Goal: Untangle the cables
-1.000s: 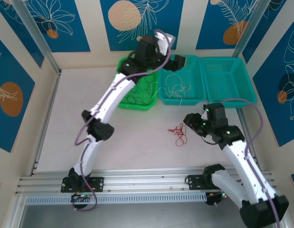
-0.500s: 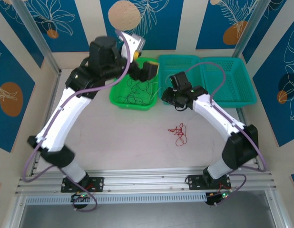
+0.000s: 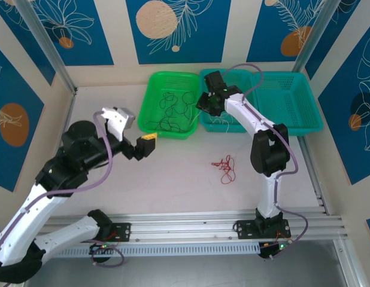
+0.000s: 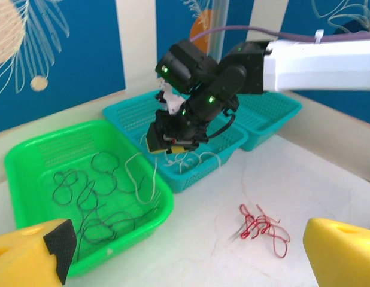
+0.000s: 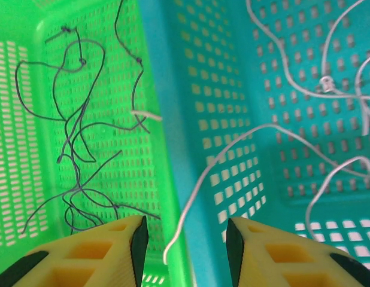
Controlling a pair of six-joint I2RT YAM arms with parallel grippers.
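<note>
At the back of the table [image 3: 173, 179], three baskets stand in a row by the wall: a green basket [image 3: 173, 81] on the left, a middle teal basket [image 4: 203, 173] touching it, and a far teal basket [image 3: 290, 101] on the right. The black cables [image 3: 170, 110] lie in loose loops on the floor of the green basket. The white cables [image 4: 191, 160] are in the middle teal basket, and one white strand [image 5: 200, 179] rises out of it and crosses the shared rims toward the green side. The red cables [image 3: 226, 168] lie in a small tangled clump on the bare table, in front of the teal baskets and well apart from them.

The right gripper [image 5: 185, 230] hangs over the seam where the green and middle teal baskets meet, pointing down. Its jaws stand apart, and the loose end of the white strand passes between its yellow fingers [image 5: 89, 251]. The strand seems to hang free there, though from the wrist view I cannot be sure it touches neither pad.

The left gripper [image 3: 146, 145] hovers above the table in front of the green basket, aimed at the baskets. Its jaws are spread wide and it holds nothing.
</note>
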